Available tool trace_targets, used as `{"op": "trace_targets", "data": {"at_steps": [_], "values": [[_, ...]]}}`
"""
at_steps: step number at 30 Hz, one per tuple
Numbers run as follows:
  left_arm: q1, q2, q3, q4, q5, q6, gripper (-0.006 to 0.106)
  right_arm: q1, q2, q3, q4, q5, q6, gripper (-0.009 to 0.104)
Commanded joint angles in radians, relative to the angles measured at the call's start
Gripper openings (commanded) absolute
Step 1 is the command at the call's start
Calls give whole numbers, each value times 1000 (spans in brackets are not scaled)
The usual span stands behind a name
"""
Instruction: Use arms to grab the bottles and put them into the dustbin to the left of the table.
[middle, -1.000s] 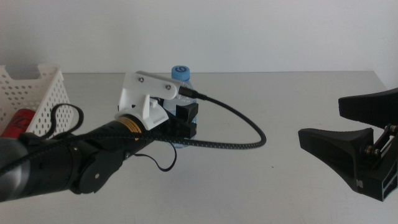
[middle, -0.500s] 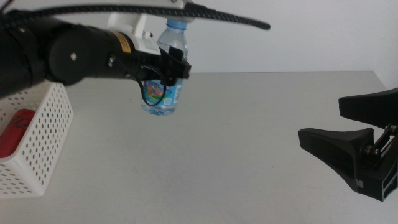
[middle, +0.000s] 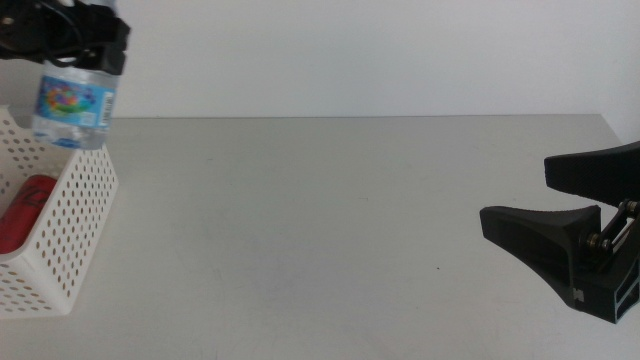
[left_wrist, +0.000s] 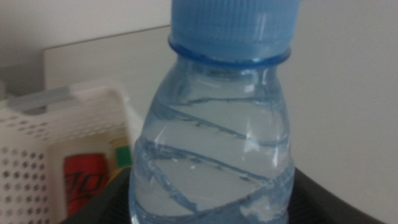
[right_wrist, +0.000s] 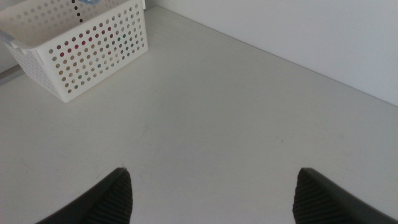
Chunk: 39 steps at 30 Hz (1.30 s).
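My left gripper (middle: 82, 45) is at the top left of the middle view, shut on the clear water bottle (middle: 73, 103) just below its blue cap (left_wrist: 231, 25). The bottle hangs upright above the far corner of the white perforated dustbin (middle: 72, 205). Inside the dustbin lies a red soda can (middle: 24, 212), which the left wrist view also shows as a red can (left_wrist: 84, 183) with a green-labelled item (left_wrist: 122, 155) beside it. My right gripper (middle: 560, 196) waits open at the right edge, high over the table (middle: 330, 220), holding nothing.
The dustbin (right_wrist: 87, 43) stands at the table's left end, seen far off from the right wrist. A pale wall runs behind the table's far edge. The open right gripper (right_wrist: 214, 193) points across the bare tabletop.
The left arm lifted the water bottle off the table and carried it left, from mid-table to above the dustbin. The right gripper has not moved.
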Motion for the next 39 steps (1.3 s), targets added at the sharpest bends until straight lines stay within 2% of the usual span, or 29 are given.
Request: {"op": "trace_targets", "data": {"at_steps": [1,9,16,33,39], "values": [[69,-51,-67,25,-8,29,7,-2,-2,-28,-6,-67,-15,66],[280,-51,-73,26,39,99,6,-2,-2,-28,-6,-67,-15,66],[380,-12,-73,27,83,143,-1,-2,-2,-28,-6,-67,-15,66],[392,248,-70,-14,86,143,-1,-2,-2,-28,-6,-67,-15,66],[391,316,-70,-82,92,143,-1,-2,-2,-28,-6,-67,-15,66]]}}
